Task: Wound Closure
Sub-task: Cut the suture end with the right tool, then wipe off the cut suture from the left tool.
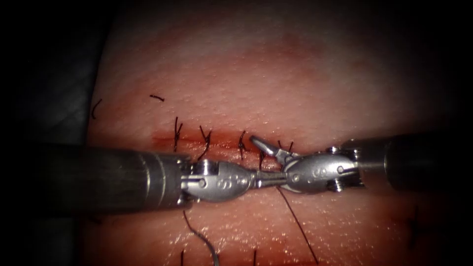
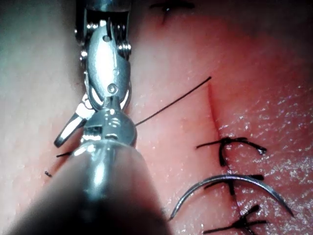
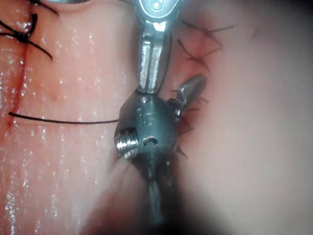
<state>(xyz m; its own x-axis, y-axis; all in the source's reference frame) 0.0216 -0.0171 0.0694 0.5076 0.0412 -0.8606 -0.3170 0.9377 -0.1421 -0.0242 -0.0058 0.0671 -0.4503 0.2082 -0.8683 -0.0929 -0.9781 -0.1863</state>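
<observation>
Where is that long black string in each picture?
Endoscope view: the thread slants from the left arm's tool toward the bottom edge.
Left wrist view: the thread stretches from behind that tool to the end of a cut.
Right wrist view: the thread lies straight across the tissue.
Shared landmark: one end always reaches the left arm's tool.

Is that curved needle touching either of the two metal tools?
Apart. The left wrist view shows the needle lying on the tissue across the stitches, with bare tissue between it and both the left tool and the right tool.
</observation>
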